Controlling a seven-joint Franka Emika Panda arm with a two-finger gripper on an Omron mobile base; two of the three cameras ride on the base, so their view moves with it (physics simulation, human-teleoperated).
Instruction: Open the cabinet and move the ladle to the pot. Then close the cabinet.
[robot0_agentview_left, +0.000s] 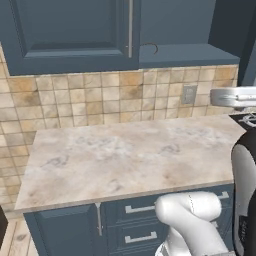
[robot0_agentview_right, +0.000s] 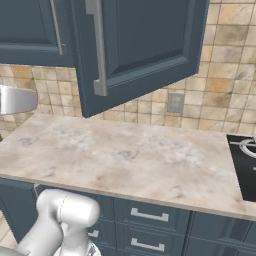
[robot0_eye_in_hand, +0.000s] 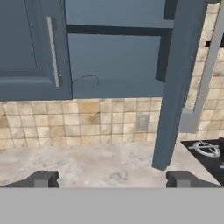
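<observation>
The cabinet (robot0_eye_in_hand: 113, 57) hangs above the counter with its left door (robot0_agentview_left: 75, 30) shut and its right door (robot0_agentview_right: 145, 45) swung wide open toward me. On its bottom shelf, just right of the shut door, the thin curved handle of the ladle (robot0_eye_in_hand: 86, 79) peeks out, and the ladle (robot0_agentview_left: 151, 47) appears as a small dark hook in the left base view. My gripper (robot0_eye_in_hand: 111, 179) hovers well back from the cabinet, well above counter height, jaws open and empty. The pot is out of view.
A marble-look counter (robot0_agentview_left: 125, 160) runs below the tiled wall with a wall outlet (robot0_eye_in_hand: 142, 121). A black stove burner (robot0_agentview_right: 245, 150) lies at the counter's right end. Drawers with horizontal handles (robot0_agentview_right: 147, 215) sit underneath. The open door's edge (robot0_eye_in_hand: 177, 83) juts out right of my hand.
</observation>
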